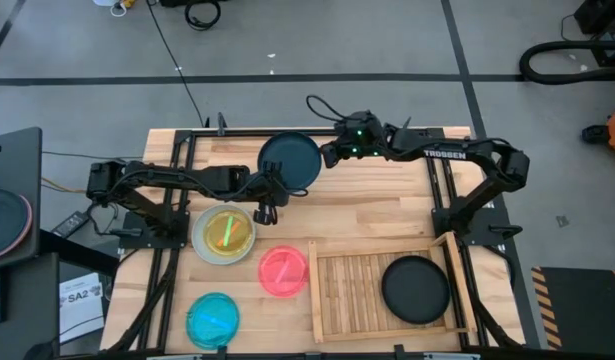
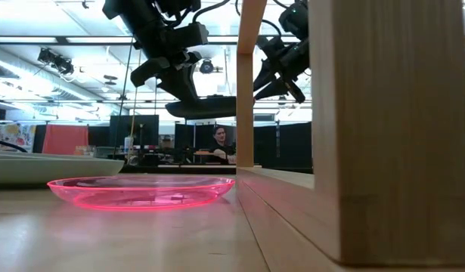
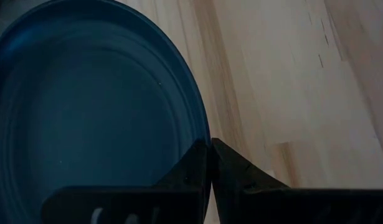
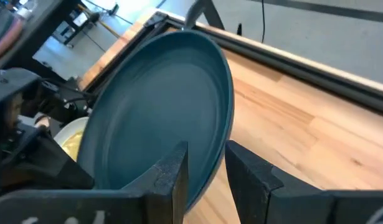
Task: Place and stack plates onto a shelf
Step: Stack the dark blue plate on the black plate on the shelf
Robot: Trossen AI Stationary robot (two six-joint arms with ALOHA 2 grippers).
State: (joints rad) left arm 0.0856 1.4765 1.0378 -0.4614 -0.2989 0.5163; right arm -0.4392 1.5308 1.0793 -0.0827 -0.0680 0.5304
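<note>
Plates are spread across your table [image 1: 387,215], and the one in play is the dark teal plate [image 1: 289,160], lifted off the boards at about 12 o'clock of the tabletop, toward the far edge. In the low view it hangs in the air between both arms. Your left gripper [image 1: 271,187] has its fingers pressed together on the plate's rim at the plate's 7 o'clock; the left wrist view shows the two fingertips [image 3: 200,163] meeting at the edge. Your right gripper [image 1: 327,155] is still part open around the opposite rim at the plate's 3 o'clock, one finger on each face of the plate, as the right wrist view shows.

The shelf [image 1: 352,300] sits at 4 o'clock of the table. A black plate [image 1: 416,288] lies flat on its right half; the left half shows bare slats.

At 8 o'clock of the table a yellow-green plate [image 1: 225,230] rests on a whitish plate [image 1: 201,247]. The pink plate [image 1: 283,270] lies just left of the shelf, and the cyan plate [image 1: 212,319] lies at 7 o'clock.
</note>
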